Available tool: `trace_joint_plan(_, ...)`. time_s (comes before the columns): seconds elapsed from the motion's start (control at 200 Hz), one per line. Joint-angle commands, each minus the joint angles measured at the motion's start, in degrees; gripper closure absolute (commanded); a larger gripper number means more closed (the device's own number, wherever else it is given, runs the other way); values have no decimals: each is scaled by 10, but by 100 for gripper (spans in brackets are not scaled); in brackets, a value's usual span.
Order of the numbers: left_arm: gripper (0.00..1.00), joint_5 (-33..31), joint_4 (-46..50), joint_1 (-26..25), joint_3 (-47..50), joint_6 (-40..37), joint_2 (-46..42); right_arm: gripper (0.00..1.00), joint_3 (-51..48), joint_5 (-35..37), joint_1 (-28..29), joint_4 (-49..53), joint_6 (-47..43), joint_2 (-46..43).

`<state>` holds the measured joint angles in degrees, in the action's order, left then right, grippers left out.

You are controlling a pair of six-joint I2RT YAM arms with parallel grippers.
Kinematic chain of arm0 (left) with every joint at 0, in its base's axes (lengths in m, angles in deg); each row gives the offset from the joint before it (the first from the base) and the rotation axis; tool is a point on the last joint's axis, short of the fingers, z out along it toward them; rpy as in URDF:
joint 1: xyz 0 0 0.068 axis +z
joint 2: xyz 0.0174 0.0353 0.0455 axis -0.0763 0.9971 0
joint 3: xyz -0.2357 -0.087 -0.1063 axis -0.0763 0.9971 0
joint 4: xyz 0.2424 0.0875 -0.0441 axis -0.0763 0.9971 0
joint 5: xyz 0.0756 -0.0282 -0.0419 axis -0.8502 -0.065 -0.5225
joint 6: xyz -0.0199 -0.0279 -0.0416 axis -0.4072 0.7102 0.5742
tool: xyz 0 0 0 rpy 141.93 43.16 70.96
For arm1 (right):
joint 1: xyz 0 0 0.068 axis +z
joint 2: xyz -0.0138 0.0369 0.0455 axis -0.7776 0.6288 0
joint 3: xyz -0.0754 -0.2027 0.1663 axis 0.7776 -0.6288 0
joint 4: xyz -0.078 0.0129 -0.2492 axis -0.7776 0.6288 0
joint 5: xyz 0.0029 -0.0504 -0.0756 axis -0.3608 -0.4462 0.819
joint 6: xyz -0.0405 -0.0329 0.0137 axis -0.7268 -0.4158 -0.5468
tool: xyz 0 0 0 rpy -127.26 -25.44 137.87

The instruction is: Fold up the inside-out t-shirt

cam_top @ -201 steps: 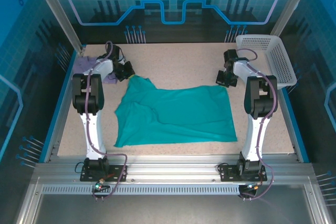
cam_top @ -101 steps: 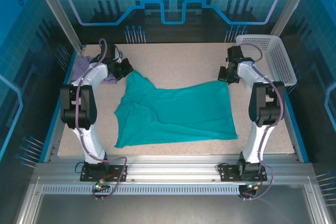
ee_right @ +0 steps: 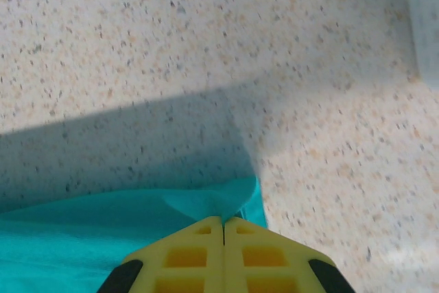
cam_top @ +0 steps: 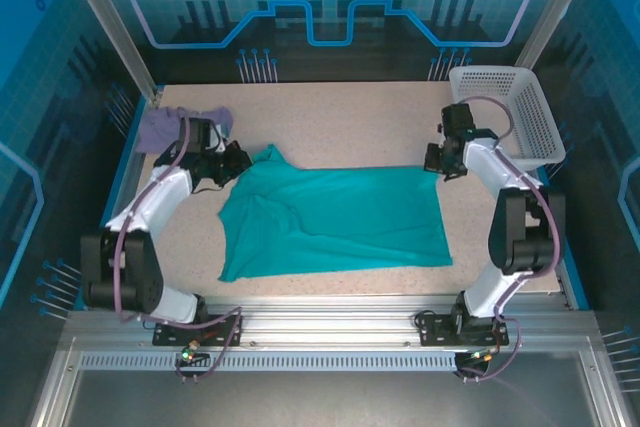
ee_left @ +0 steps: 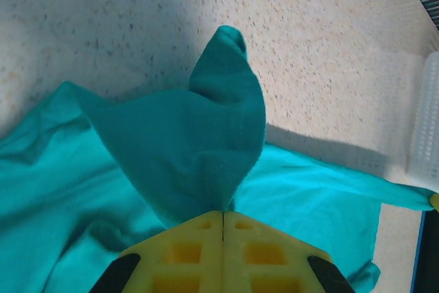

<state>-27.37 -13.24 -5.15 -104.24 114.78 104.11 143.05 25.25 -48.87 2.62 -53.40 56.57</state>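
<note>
T-shirt [cam_top: 340, 222] lies between both jaws, each clamped shut on a far corner

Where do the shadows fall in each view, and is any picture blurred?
Top view: sharp, blue-tinted at the sides, the t-shirt evenly lit. Left wrist view: shadow darkens the table at upper left and beside the raised fold; the basket looks soft. Right wrist view: a grey shadow band crosses the table above the t-shirt's edge.

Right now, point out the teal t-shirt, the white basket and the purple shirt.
teal t-shirt [cam_top: 340, 217]: top external view, middle of the spread cloth.
white basket [cam_top: 488, 70]: top external view, far rim.
purple shirt [cam_top: 158, 129]: top external view, left part.
</note>
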Motion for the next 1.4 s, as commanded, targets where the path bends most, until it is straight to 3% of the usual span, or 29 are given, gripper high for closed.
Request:
trace_joint_plan(0.0, 100, 4, 52, -3, 39, -19, -59, 100, -37, 16, -8, 23, 9, -42)
trace_joint_plan(0.275, 100, -10, 105, -3, 133, -27, -167, 100, -137, -6, -8, 32, 40, -110)
trace_joint_plan(0.615, 100, -4, 105, -4, 196, -3, -211, 98, -227, -21, -9, 27, 71, -153)
trace_joint_plan(0.72, 100, -6, 90, -4, 222, 11, -205, 91, -235, -27, -10, 30, 87, -158)
trace_joint_plan(0.91, 100, 2, 63, -11, 297, 55, -246, 64, -256, 30, -9, 22, 103, -252)
trace_joint_plan(1.105, 58, -28, 51, -19, 308, 53, -311, 45, -295, 11, 35, -53, 91, -379)
trace_joint_plan(1.23, 50, -53, 16, -55, 278, 31, -311, 44, -291, 15, 63, -60, 97, -364)
trace_joint_plan(1.391, 46, -125, -13, -125, 212, -18, -205, 44, -286, 4, 88, -69, 111, -319)
